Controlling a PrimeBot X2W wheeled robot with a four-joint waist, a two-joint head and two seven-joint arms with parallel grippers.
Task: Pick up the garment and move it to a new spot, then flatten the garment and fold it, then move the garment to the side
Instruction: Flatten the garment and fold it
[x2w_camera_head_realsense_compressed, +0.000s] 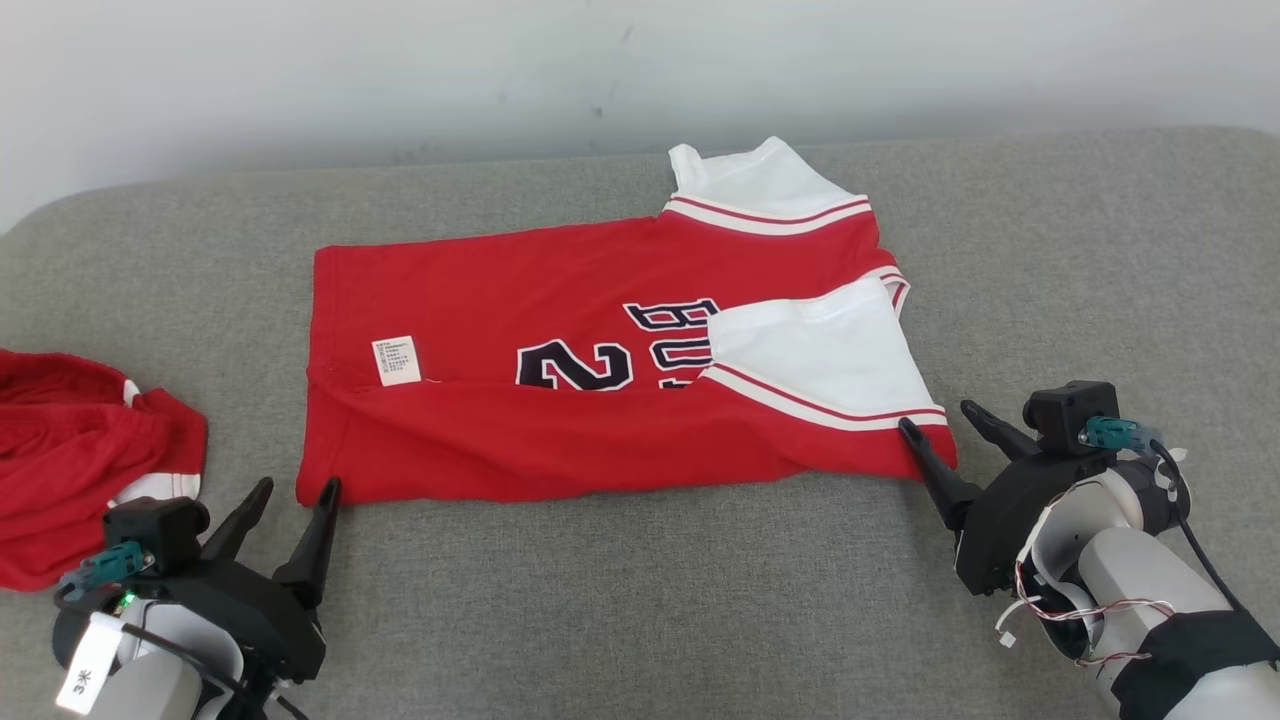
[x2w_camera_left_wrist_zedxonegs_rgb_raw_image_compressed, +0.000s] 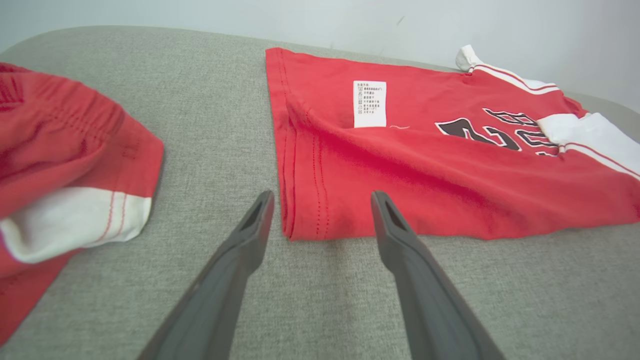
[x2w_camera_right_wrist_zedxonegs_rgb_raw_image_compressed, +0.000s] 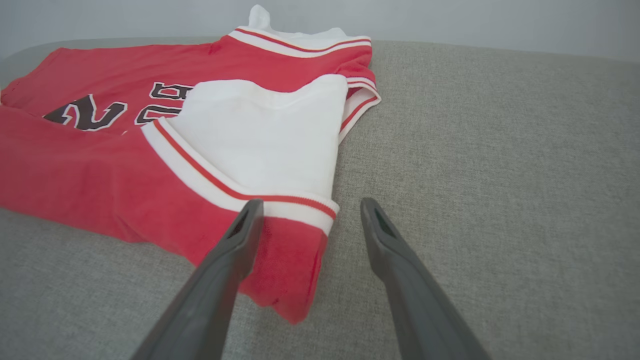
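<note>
The garment (x2w_camera_head_realsense_compressed: 560, 400) is a red jersey with white sleeves and dark lettering, lying partly folded lengthwise across the grey cushion, hem to the left. A white care label (x2w_camera_head_realsense_compressed: 397, 360) faces up. My left gripper (x2w_camera_head_realsense_compressed: 295, 490) stands open at the near left hem corner (x2w_camera_left_wrist_zedxonegs_rgb_raw_image_compressed: 300, 227), fingers either side of it, holding nothing. At the near right corner my right gripper (x2w_camera_head_realsense_compressed: 945, 420) is open too, one finger resting over the red cloth (x2w_camera_right_wrist_zedxonegs_rgb_raw_image_compressed: 285, 270) below the white sleeve (x2w_camera_right_wrist_zedxonegs_rgb_raw_image_compressed: 265, 135), the other on bare cushion.
A second red and white garment (x2w_camera_head_realsense_compressed: 70, 460) lies bunched at the left edge, close to my left arm. The grey cushion (x2w_camera_head_realsense_compressed: 640, 600) ends at a pale wall (x2w_camera_head_realsense_compressed: 400, 70) behind. Bare cushion stretches along the front and on the right.
</note>
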